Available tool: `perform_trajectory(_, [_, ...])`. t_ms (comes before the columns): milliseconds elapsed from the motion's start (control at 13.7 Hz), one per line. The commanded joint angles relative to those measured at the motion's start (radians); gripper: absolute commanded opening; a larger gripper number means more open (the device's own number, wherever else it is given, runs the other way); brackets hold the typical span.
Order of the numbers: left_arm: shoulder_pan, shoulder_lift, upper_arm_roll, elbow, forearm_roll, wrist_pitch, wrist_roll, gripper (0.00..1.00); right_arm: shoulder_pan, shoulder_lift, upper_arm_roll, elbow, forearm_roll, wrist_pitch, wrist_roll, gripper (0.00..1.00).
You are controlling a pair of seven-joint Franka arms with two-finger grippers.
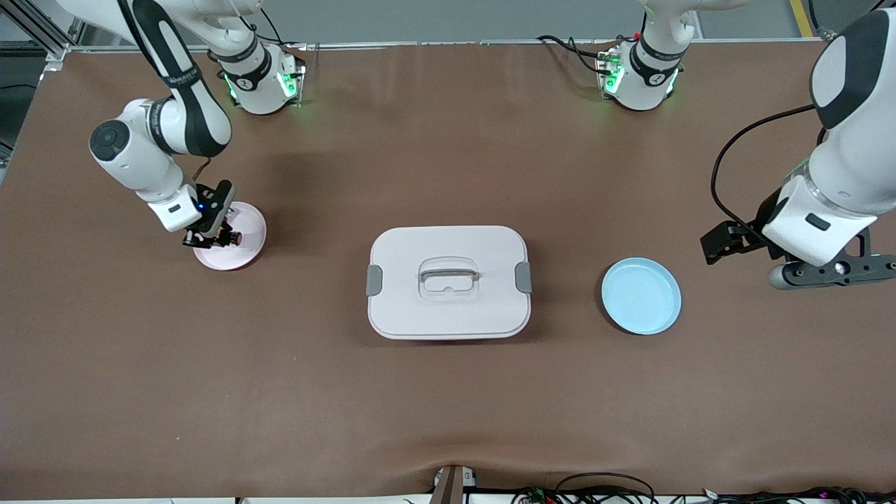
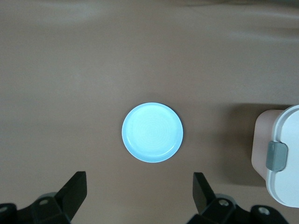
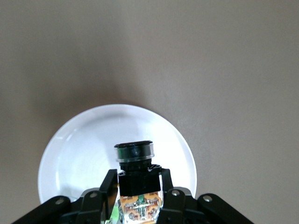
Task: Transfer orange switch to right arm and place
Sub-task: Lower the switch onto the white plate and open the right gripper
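- Orange switch (image 3: 134,175): we find it clamped between the jaws of the right gripper (image 1: 210,236), its black body pinched at the sides, its round cap standing out beside the fingertips.
- Long axis: we read it as running sideways out from the jaws, at right angles to the fingers.
- Pink plate (image 1: 246,238): we see it directly under the jaws and the held part; in the right wrist view the cap sits over the plate's middle (image 3: 84,154). Whether the part already touches the plate we cannot tell.
- Coming move, as we judge it: a short descent and release, since the plate lies below the switch.
- Left gripper (image 2: 140,196): jaws spread wide and empty, waiting over the table with the blue plate (image 2: 152,132) ahead of them; well apart from the switch.
- Lidded box (image 1: 448,281): on the table between the two plates, away from both sets of jaws.
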Motion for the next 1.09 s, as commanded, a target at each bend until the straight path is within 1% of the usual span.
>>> perform_trajectory(0, [0.027,-0.040,-0.009,-0.037,0.003,-0.005,0.045,1.00,-0.021,0.031,0.013,-0.006,0.013,0.043,-0.033,0.00])
perform_trajectory(364, [0.040,-0.049,-0.009,-0.050,0.003,-0.006,0.053,1.00,-0.020,0.042,0.015,-0.011,0.013,0.049,-0.032,0.00])
perform_trajectory(655, [0.071,-0.063,-0.009,-0.066,0.002,-0.012,0.099,1.00,-0.018,0.091,0.015,-0.009,0.013,0.081,-0.033,0.00])
perform_trajectory(1019, [0.085,-0.089,-0.009,-0.077,0.000,-0.012,0.103,1.00,-0.010,0.092,0.015,-0.006,0.013,0.080,-0.033,0.00])
